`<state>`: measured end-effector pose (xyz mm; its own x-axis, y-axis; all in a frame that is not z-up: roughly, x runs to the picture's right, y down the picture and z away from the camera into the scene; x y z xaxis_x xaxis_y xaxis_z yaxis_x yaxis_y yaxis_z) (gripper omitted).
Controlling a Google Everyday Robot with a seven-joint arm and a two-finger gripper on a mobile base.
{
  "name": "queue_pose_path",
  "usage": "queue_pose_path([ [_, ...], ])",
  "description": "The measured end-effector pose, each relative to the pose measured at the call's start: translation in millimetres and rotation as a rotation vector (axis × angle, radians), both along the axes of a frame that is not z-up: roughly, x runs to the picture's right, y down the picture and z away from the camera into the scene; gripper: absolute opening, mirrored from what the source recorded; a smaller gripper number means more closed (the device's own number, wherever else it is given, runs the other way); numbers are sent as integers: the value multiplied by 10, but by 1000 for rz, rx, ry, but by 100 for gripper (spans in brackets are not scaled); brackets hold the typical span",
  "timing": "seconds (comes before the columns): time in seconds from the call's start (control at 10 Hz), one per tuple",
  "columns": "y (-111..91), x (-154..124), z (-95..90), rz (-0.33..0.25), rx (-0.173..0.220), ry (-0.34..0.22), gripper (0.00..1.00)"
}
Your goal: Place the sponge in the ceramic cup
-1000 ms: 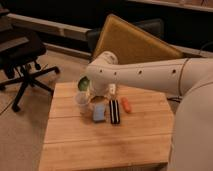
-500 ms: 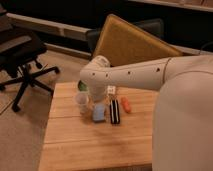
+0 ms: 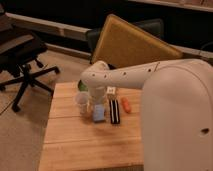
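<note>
The arm (image 3: 135,74) is a fat cream-white tube with a row of tiny dark dots, a rounded elbow (image 3: 95,75) and a big smooth shell (image 3: 175,120). The pale tool (image 3: 96,100) is at the elbow's 6 o'clock.

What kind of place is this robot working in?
Probably an office or lab room: a black rolling office chair stands on the left, beside a small wooden table. The gripper hangs over the table, by the cup and the sponge.
</note>
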<state>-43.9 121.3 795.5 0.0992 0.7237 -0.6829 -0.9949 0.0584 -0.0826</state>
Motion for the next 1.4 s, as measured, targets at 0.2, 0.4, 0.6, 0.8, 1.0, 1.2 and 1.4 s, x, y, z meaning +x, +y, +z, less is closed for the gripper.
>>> queue_pose_path([
  [0.2, 37, 2, 32, 10, -17, -3, 65],
  [0.4, 37, 1, 32, 9, -17, -3, 65],
  [0.6, 62, 31, 31, -4, -17, 1, 65],
  [0.8, 148, 69, 70, -17, -28, 12, 65],
  [1.0, 209, 103, 139, -33, -35, 21, 65],
  [1.2, 208, 113, 247, -41, -30, 10, 65],
  [1.4, 211, 84, 372, -50, -29, -19, 65],
])
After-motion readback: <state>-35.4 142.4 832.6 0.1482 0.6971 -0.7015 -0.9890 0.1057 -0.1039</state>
